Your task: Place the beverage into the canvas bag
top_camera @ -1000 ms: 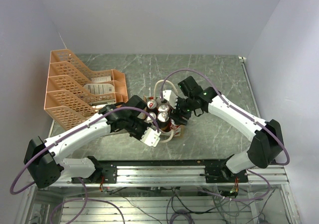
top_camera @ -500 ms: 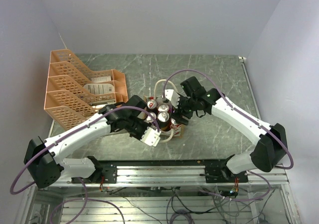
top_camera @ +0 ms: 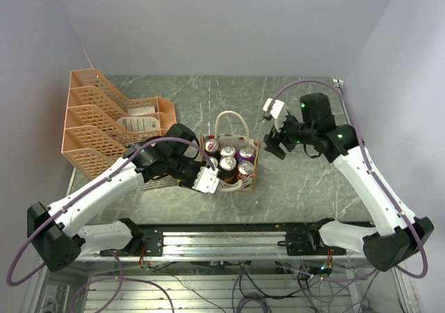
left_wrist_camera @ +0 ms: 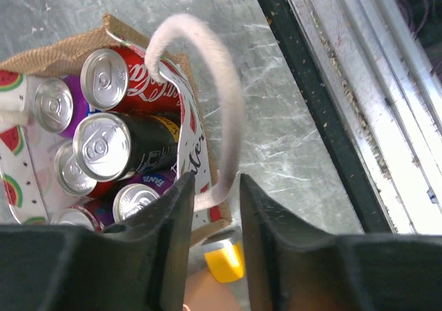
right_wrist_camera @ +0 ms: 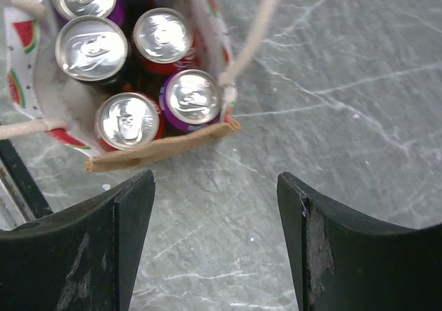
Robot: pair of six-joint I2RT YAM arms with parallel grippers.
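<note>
The canvas bag (top_camera: 254,163) stands mid-table, tan with watermelon print, and holds several beverage cans (top_camera: 227,163): red, black and purple ones. In the left wrist view the cans (left_wrist_camera: 103,145) fill the bag (left_wrist_camera: 62,52). The bag's near white handle (left_wrist_camera: 231,104) loops up and its end runs between the fingers of my left gripper (left_wrist_camera: 215,181). Those jaws stand slightly apart, not pinching it. My left gripper (top_camera: 214,172) sits at the bag's near left corner. My right gripper (top_camera: 273,145) hovers right of the bag, open and empty (right_wrist_camera: 215,180), with the bag's tan edge (right_wrist_camera: 162,151) ahead of it.
An orange mesh tray rack (top_camera: 104,122) stands at the back left. The black rail (left_wrist_camera: 304,83) of the table's near edge runs close beside the bag. A small yellow and silver piece (left_wrist_camera: 224,261) lies by the bag's corner under my left fingers.
My right gripper has pulled away from over the bag, up and to the right, opening wider. My left jaws, shut before, have parted a little around the handle.
</note>
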